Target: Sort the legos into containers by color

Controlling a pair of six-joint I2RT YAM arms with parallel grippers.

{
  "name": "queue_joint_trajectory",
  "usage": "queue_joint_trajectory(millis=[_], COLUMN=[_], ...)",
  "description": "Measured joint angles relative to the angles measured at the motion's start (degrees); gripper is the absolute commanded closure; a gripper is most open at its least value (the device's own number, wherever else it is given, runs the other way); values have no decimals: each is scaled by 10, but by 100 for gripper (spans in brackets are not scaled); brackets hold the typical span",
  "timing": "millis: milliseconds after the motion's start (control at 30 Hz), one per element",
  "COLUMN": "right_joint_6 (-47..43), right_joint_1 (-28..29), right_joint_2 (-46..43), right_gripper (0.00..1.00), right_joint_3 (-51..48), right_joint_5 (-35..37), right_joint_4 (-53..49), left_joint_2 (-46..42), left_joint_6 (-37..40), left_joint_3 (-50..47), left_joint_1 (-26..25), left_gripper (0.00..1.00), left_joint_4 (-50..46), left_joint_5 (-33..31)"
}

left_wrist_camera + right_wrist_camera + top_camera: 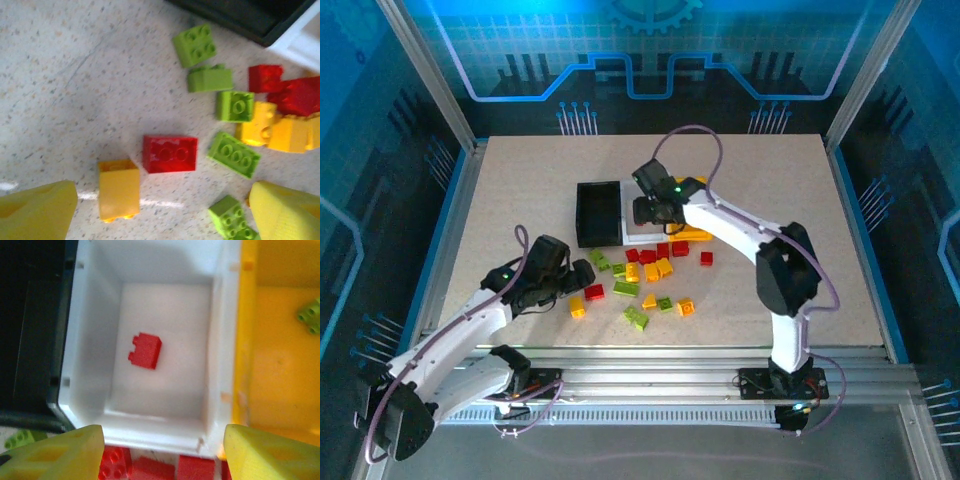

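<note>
- Speckled beige table [500,200] fills the floor of a blue-lit frame [430,80], with both arms reaching in from the near edge.
- Mid-table, joined in a row, stand the black bin [582,215], the white bin [95,340] and the yellow bin [280,370].
- Over the white bin's near wall hangs the right gripper [162,450], its fingers [60,455] set apart with nothing between them.
- On the white bin's floor lies a red brick [145,351], left of centre, beyond the fingertips and clear of both.
- On the yellow bin's floor lies a green brick [311,315].
- Just in front of the bins the loose legos [645,275] are scattered on the table, between the two grippers.
- Low over the scatter's left edge is the left gripper [160,210], spread wide and holding nothing.
- Between its fingers a yellow brick [119,189] lies on the table, nearer the one at the view's left.
- Just beyond that lies a second red brick [170,153], with green ones past it.
</note>
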Motion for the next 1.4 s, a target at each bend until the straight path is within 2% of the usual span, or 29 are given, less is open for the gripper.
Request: queue_joint_trajectory(millis=[133, 300, 633, 767, 867, 1067, 1233, 1400], right_joint_6=[10, 16, 20, 21, 22, 22, 24, 28], right_joint_1=[0, 0, -3, -3, -4, -11, -14, -14], right_joint_2=[-50, -66, -97, -110, -116, -136, -170, -196], right_gripper=[34, 34, 34, 35, 35, 35, 35, 35], right_joint_3=[-76, -138, -170, -178, -184, -196, -221, -255], right_joint_5=[-7, -13, -17, -17, -17, -17, -17, -17], right_joint_4=[29, 51, 75, 81, 82, 82, 82, 82], left_joint_2=[15, 39, 136, 161, 172, 146, 95, 146], left_joint_6=[-9, -15, -12, -8, -5, -4, 4, 25], left_joint_3=[-10, -35, -56, -56, -56, -51, 30, 174], left_joint_1=[-31, -69, -77, -78, -78, -78, -70, -10], left_gripper=[12, 25, 40, 51, 64, 83, 88, 89], left_joint_4=[-16, -12, 41, 69, 80, 68, 29, 49], left_joint_5=[-7, -17, -63, -75, -80, -83, -83, -84])
